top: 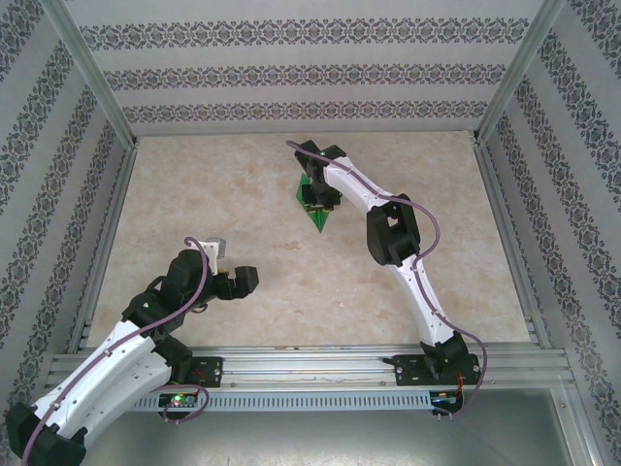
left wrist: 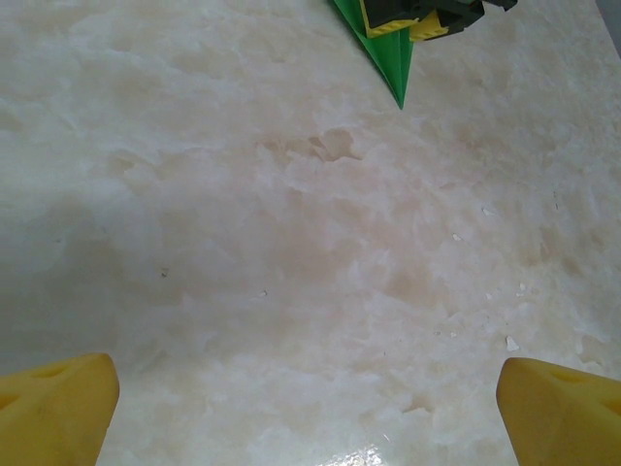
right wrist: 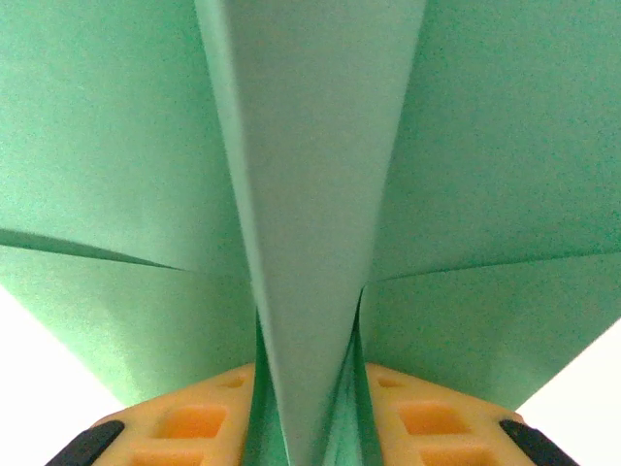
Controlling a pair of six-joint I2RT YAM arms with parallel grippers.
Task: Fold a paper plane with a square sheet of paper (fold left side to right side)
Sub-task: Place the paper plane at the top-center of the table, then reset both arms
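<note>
Plane [top: 317,209] looks finished to me, twelve o'clock of table [top: 194,194] centre; right gripper [right wrist: 309,432] straddles its keel, grip unclear, left gripper [left wrist: 309,408] spread empty.

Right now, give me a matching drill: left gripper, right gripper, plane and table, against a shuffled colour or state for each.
1. left gripper
2. right gripper
3. plane
4. table

A. beige, marbled
B. green, pointed
C. wide open
D. straddling the plane's fold

Pairs: 1-C, 2-D, 3-B, 4-A
</note>
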